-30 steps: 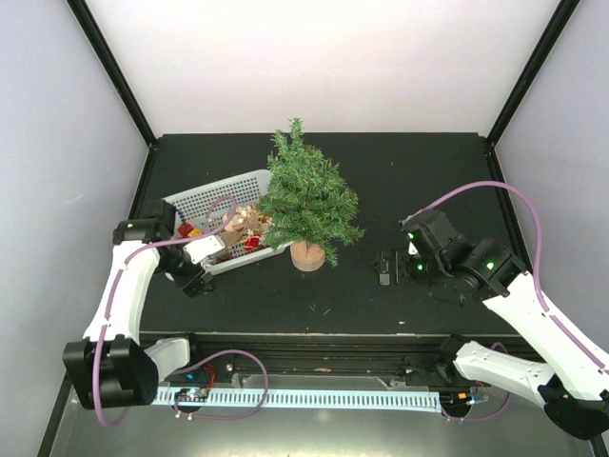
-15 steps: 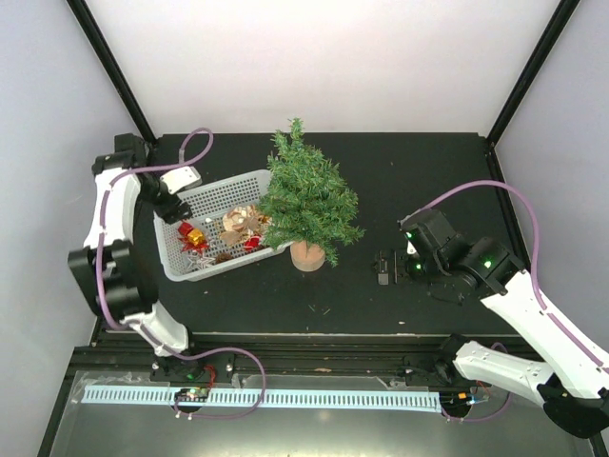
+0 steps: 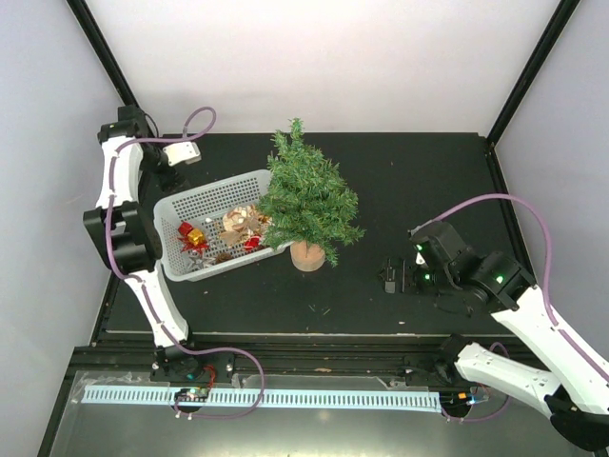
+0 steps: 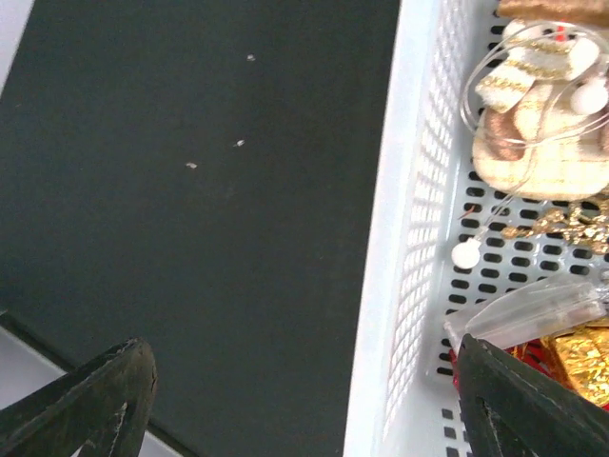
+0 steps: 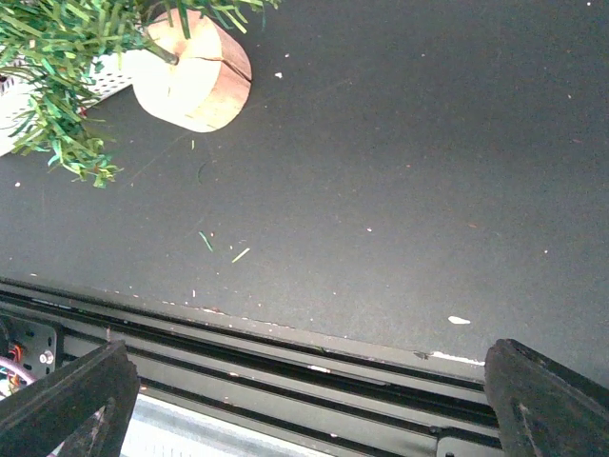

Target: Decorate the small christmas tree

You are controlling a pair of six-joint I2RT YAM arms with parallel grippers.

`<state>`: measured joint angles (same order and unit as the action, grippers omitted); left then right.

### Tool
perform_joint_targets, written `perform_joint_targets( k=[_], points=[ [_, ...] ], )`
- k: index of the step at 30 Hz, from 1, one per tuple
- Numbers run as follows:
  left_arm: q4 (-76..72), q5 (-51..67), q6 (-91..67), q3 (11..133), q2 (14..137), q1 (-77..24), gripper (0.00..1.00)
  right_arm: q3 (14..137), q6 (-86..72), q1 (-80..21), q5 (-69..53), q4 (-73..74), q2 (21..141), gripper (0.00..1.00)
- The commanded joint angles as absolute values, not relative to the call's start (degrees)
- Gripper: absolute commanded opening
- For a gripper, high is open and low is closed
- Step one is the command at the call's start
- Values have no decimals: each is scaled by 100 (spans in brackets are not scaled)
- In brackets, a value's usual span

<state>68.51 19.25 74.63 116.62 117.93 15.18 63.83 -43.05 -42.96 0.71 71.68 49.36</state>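
Note:
The small christmas tree (image 3: 306,195) stands upright mid-table on its tan wooden base (image 3: 307,255); the base and some low branches show in the right wrist view (image 5: 193,81). A white basket (image 3: 211,198) left of the tree holds ornaments: a red-and-gold gift box (image 3: 190,233), a tan figure (image 3: 238,224) and others. My left gripper (image 3: 171,174) is open and empty above the basket's far left corner; its jaws straddle the basket wall (image 4: 400,238) in the left wrist view (image 4: 300,354). My right gripper (image 3: 388,276) is open and empty, low over the table to the right of the tree (image 5: 306,362).
The left wrist view shows a tan ornament (image 4: 538,143), a gold gift box (image 4: 582,354), a white bead (image 4: 466,253) and clear plastic (image 4: 533,309) in the basket. The table's front edge and rail (image 5: 314,357) lie just below the right gripper. Loose needles (image 5: 221,249) lie on the mat.
My left arm has swung from the basket's near left side up to its far left corner. My right gripper has shifted slightly right and nearer. Tree and basket have not moved.

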Motion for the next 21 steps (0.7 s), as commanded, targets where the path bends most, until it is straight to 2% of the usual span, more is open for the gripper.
perform_joint_targets(
  k=[1, 14, 18, 21],
  points=[
    [7640, 2460, 7700, 12107, 12124, 1431, 87, 6302, -4474, -4272, -12, 7192, 4933, 100],
    [7484, 2778, 7048, 12099, 12689, 1313, 84, 6410, -4374, -4272, -84, 7204, 5199, 100],
    [7431, 2811, 6827, 11891, 12697, 1322, 76, 6440, -4327, -4275, -97, 7203, 5300, 100],
    [7239, 2798, 6726, 11455, 12504, 1334, 64, 6442, -4299, -4275, -81, 7176, 5339, 100]
  ],
)
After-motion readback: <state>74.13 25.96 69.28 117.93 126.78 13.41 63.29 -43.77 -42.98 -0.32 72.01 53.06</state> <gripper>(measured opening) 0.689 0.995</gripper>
